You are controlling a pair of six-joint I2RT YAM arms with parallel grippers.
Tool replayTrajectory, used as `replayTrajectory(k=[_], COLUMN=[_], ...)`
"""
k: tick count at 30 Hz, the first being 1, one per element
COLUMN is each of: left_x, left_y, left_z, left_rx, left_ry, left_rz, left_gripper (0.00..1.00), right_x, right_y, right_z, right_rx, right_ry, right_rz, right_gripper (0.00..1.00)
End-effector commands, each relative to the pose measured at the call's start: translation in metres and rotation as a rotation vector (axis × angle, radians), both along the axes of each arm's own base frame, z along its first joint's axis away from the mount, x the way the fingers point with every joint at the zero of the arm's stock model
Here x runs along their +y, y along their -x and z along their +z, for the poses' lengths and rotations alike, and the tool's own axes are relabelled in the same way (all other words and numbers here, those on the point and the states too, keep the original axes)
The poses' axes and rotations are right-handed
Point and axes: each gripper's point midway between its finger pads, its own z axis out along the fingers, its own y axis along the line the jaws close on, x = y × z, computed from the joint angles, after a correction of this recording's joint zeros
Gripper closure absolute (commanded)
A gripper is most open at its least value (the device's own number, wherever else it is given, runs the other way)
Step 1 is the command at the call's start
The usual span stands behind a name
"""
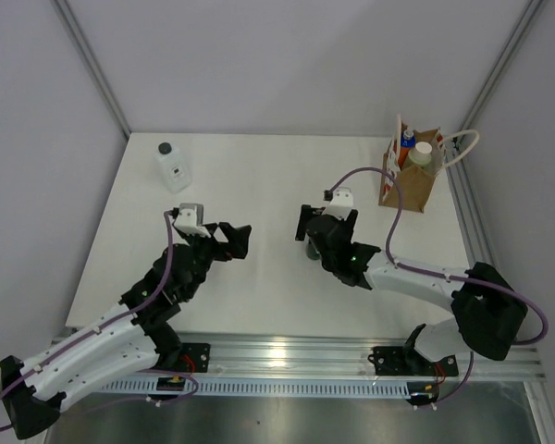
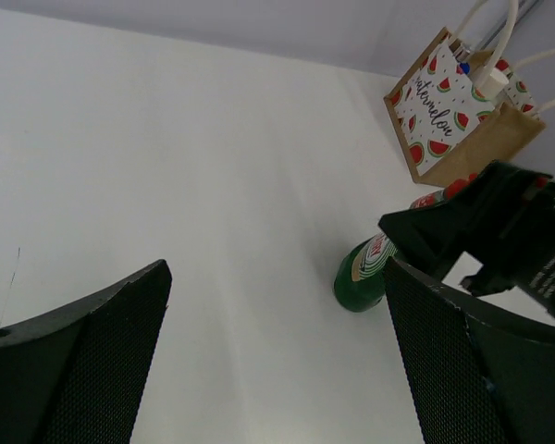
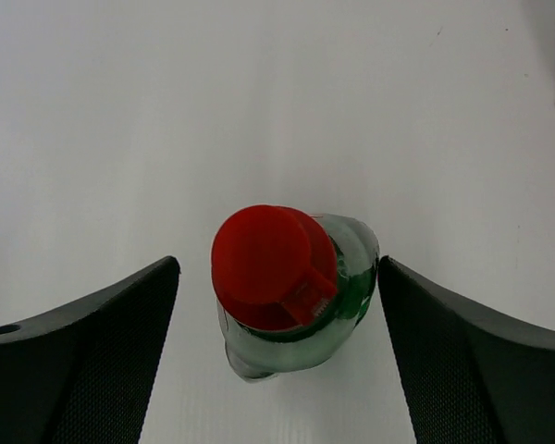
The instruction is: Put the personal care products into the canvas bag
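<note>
We see the right tool (image 3: pixel 278 277), jaws apart, flanking a standing green bottle (image 3: pixel 291 287) without touching it, and the left tool (image 2: pixel 277 268) spread wide above the worktop (image 2: pixel 166 139).

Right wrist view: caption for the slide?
Right tool open around a red-capped green bottle on the white table, fingers clear of it on both sides.

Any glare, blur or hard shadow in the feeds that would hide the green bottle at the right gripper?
Right wrist: green bottle and red cap sharp, table evenly bright, no glare. Left wrist: canvas bag print crisp, own fingers dark and soft. Top external: even light, glare only on the metal rail.
</note>
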Motion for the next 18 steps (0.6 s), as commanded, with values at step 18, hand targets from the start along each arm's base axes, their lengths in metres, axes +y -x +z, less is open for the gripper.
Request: replayTrajectory(k=[18], left_x=[-0.009], left_y=[-0.005], left_z=[0.005], left_rx=[-0.016], left_ry=[0.018], left_rz=[-0.013], left_gripper=[0.01], right_x=[-0.007], right_y=[-0.016], right_z=[-0.002], right_rx=[-0.040], right_ry=[0.169], right_rz=[0.222], right_gripper=[0.20])
